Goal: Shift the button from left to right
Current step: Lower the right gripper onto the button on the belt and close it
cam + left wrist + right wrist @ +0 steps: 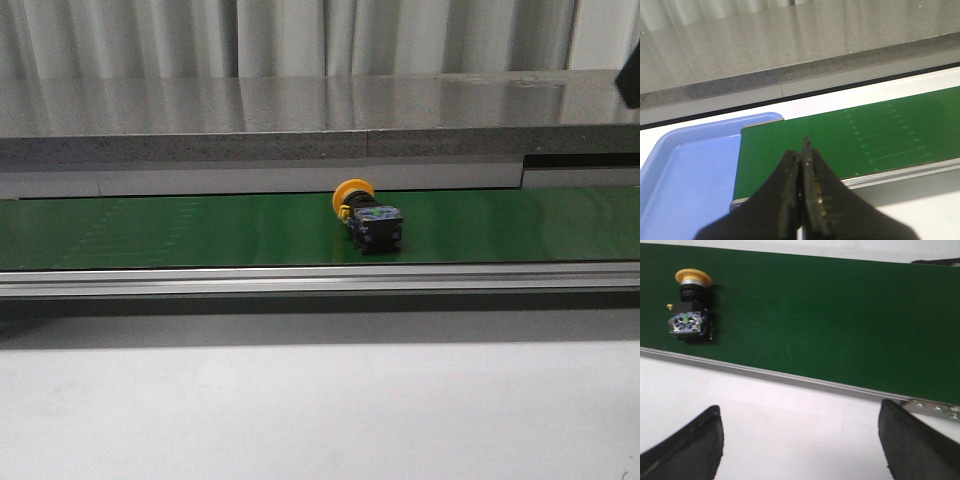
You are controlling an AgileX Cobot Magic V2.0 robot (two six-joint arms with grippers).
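The button (366, 214) was laid on its side on the green conveyor belt (150, 230), untouched. The left gripper (802, 165) was pressed closed, empty; the right gripper (800, 440) was spread wide.

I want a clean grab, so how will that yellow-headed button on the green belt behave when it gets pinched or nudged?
The button looks rigid, so it probably won't flex. Its blocky black body lies on the green belt, so rolling seems unlikely. The round head overhangs, so a nudge there might pivot it.

Button (366, 215) with round yellow-orange head and black blocky body bearing bluish-green marks, lying on its side, head pointing away, on the green belt (150, 232), free of any grip
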